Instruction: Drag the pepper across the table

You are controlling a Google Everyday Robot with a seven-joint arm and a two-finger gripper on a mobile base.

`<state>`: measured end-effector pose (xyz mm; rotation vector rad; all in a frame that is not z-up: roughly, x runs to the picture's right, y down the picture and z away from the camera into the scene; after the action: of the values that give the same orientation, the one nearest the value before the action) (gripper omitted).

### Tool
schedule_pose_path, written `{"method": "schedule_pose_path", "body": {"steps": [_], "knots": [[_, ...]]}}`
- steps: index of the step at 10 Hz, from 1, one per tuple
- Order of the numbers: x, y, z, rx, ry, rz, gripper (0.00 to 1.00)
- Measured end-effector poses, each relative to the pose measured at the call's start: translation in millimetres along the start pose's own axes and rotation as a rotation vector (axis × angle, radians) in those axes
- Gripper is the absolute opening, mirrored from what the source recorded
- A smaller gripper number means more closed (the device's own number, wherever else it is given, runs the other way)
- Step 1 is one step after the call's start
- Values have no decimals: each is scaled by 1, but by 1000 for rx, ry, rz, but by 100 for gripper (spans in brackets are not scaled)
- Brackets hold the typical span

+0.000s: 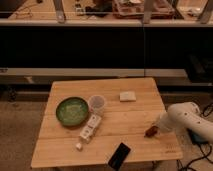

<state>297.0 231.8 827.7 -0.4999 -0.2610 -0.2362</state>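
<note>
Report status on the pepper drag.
Claw shut, at right edge of table. Pepper at its tip, grip unconfirmed. Phone front-left of it.

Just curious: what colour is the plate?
The plate is green, camera view; gripper at the pepper, right side of table.

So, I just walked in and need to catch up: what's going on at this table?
The robot's white arm reaches in from the right. Its claw is shut on the small reddish pepper, low on the table near its right edge. The green plate, cup and black phone lie apart from it, further left.
</note>
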Motion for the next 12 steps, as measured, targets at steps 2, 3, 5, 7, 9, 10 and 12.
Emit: {"method": "schedule_pose_path", "body": {"steps": [2, 3, 5, 7, 9, 10, 12], "knots": [[0, -3, -2, 4, 5, -11, 22], [-4, -7, -4, 8, 4, -19, 22], [-8, -11, -7, 14, 5, -31, 22], [-13, -14, -7, 15, 5, -46, 22], [-22, -21, -6, 16, 1, -69, 22], [-27, -26, -7, 20, -1, -80, 22], [-32, -34, -9, 27, -2, -95, 22]]}}
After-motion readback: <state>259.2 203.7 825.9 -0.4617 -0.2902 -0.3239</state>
